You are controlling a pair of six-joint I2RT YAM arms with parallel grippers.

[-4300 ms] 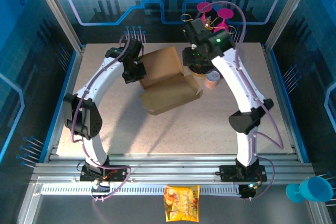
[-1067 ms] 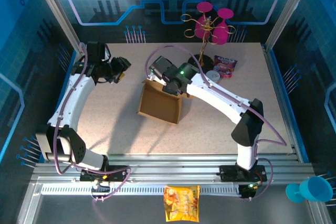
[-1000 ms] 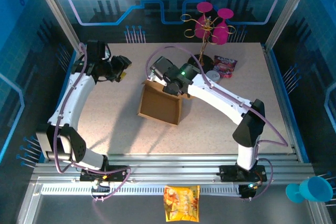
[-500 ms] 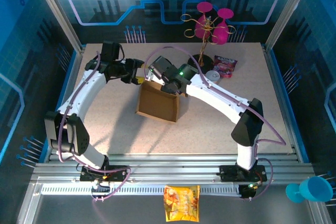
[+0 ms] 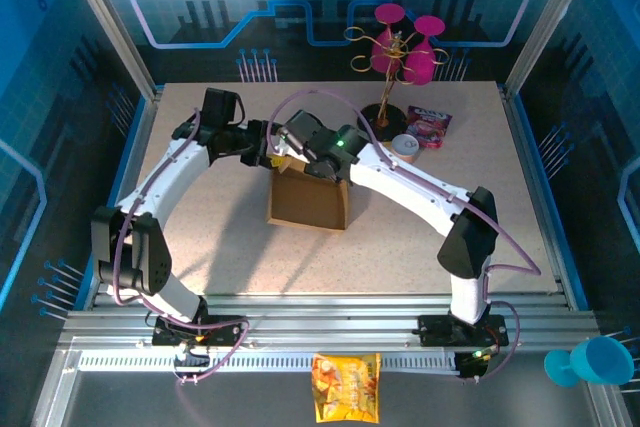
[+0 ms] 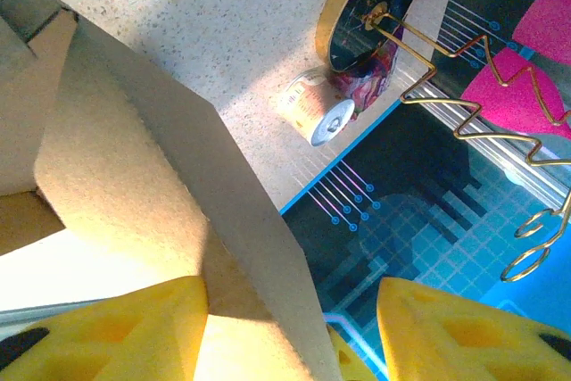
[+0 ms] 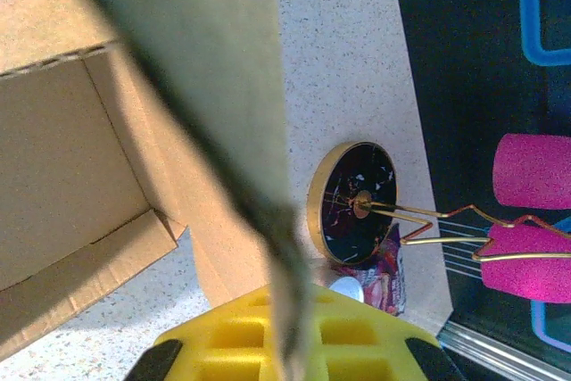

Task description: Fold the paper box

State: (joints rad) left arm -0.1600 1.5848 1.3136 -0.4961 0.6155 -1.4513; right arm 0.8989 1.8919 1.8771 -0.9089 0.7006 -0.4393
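Just past counter [image 5: 220, 237] centre, toward 12 o'clock from the arm bases: find the paper box [image 5: 308, 202], tray mouth facing up, one panel lifted at its far edge.

Note the change over the last second: left claw [image 6: 290, 327] brought in from the counter's 10 o'clock side to the box's far-left corner. Now straddling a raised cardboard panel, fingers [image 6: 116, 327] about half apart, panel against one pad, clear gap beside the other; no grip judged yet.

Record right claw [image 7: 287, 332] pinched fully closed on the far flap's edge, same as a second ago.

Read this as both arms now working the far side, placed to fold that panel inward.

Judge tray's long axis roughly 9-to-3 o'clock, slightly skewed; turned a touch since a second ago. Cannot fix true proportions from above.
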